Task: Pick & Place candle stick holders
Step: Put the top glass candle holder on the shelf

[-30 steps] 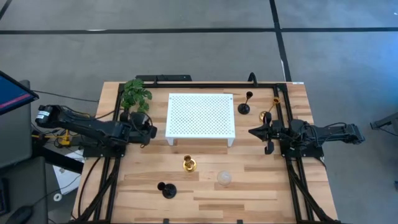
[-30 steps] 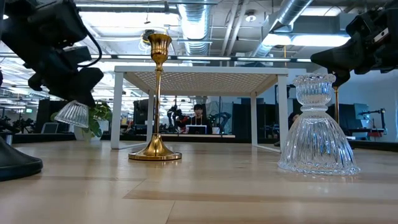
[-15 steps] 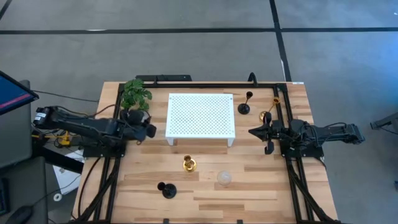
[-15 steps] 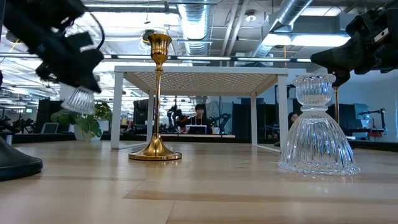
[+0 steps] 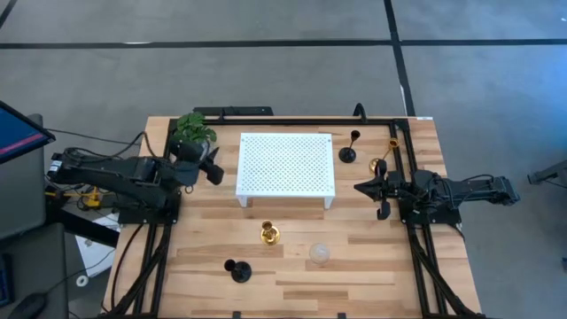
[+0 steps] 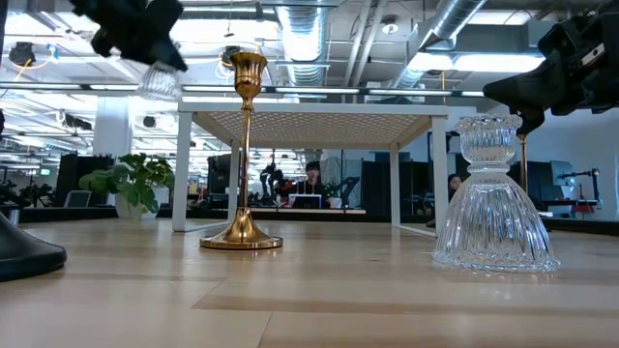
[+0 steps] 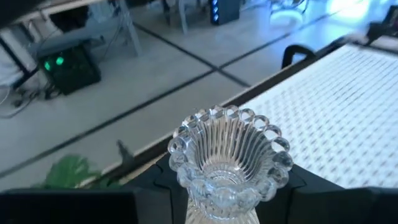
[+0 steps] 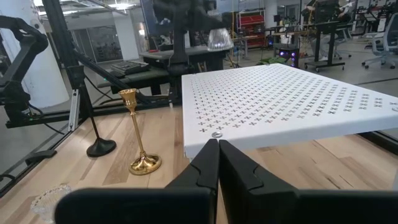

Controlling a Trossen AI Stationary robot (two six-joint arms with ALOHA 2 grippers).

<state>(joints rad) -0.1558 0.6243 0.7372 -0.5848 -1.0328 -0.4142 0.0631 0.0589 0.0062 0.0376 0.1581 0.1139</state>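
The left gripper (image 5: pixel 211 165) hangs in the air just off the left edge of the white platform (image 5: pixel 285 164), pinching a clear glass holder (image 7: pixel 229 158) by its stem; from above the glass itself is almost lost against the dark arm. In the left wrist view the holder's beaded, ribbed flare fills the middle, with the dark fingers (image 7: pixel 323 196) closed on either side of its narrow part, and the lower end is cut off by the picture edge. At table height the same holder (image 6: pixel 160 82) shows high up, above the level of the platform top, and the gripper over it is cropped by the frame.

The right gripper (image 5: pixel 361 188) sits just off the platform's right edge, fingers pressed together and holding nothing; its own camera shows the two tips (image 8: pixel 218 163) meeting in front of the platform's near corner.

In front of the platform stand a gold holder (image 5: pixel 270 234), a second glass holder (image 5: pixel 319 254) and a black holder (image 5: pixel 237 270); that black one is only a cropped base in the low view. Right of the platform, a black holder (image 5: pixel 349 151) and another gold holder (image 5: pixel 384 159) stand near the rear right corner. The plant (image 5: pixel 192 128) is behind the left gripper, partly covered by it.

No readable writing or labels show anywhere.
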